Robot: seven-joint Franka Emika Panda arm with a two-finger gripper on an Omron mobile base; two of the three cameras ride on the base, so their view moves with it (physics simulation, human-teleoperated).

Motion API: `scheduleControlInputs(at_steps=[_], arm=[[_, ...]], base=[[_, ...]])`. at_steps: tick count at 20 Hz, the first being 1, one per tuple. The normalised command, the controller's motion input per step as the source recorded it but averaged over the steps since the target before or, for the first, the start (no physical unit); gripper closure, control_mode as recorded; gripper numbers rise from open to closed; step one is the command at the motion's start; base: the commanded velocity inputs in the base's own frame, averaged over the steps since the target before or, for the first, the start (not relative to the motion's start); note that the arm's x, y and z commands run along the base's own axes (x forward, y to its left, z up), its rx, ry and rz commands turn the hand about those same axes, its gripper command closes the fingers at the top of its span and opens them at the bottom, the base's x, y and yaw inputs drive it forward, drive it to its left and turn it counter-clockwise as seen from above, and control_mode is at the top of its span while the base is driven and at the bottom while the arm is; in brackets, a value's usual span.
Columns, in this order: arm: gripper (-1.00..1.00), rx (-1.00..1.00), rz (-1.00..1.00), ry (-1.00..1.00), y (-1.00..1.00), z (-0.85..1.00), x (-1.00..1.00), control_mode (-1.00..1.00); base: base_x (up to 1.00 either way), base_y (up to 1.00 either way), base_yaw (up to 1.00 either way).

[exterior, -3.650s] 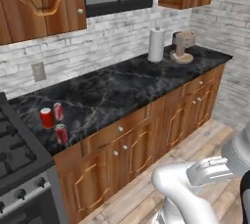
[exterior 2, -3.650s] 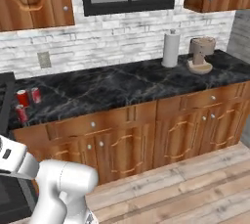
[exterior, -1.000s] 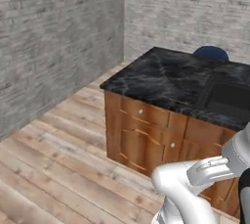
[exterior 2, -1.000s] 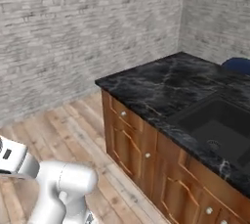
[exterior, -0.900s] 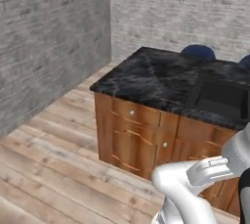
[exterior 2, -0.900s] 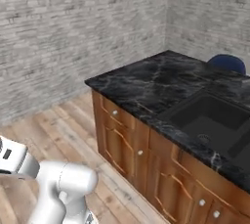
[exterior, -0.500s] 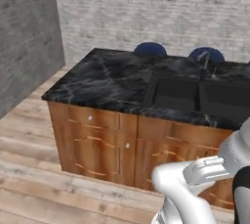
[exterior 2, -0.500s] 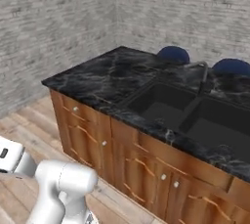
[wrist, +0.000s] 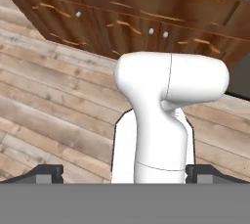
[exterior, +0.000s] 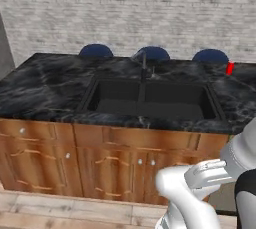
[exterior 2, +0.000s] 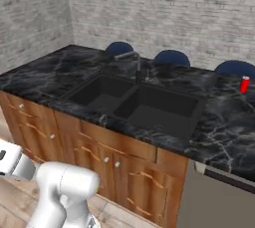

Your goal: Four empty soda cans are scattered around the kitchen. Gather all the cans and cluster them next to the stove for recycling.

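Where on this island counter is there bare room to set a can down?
Left of the sink, the counter is a wide bare patch. Right of the sink, a bare strip runs forward of the can. The strip behind the sink is tight around the faucet.

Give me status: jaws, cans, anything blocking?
Jaws open, empty, tucked low over the wood floor. One red soda can upright on far right of island counter, beyond the sink. Faucet left of can; path looks clear.
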Motion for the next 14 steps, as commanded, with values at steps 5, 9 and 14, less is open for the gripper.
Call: scheduleControlInputs(at_steps=[5, 9, 14], arm=[[-1.00, 0.00, 0.00, 0.00, 0.00, 0.00, 0.00, 1.00], [-1.00, 0.00, 0.00, 0.00, 0.00, 0.00, 0.00, 1.00], [-1.00, 0.00, 0.00, 0.00, 0.00, 0.00, 0.00, 1.00]], base=[[0.00, -1.00, -0.23], [0.00, -1.00, -0.24], [0.00, -1.00, -0.24]])
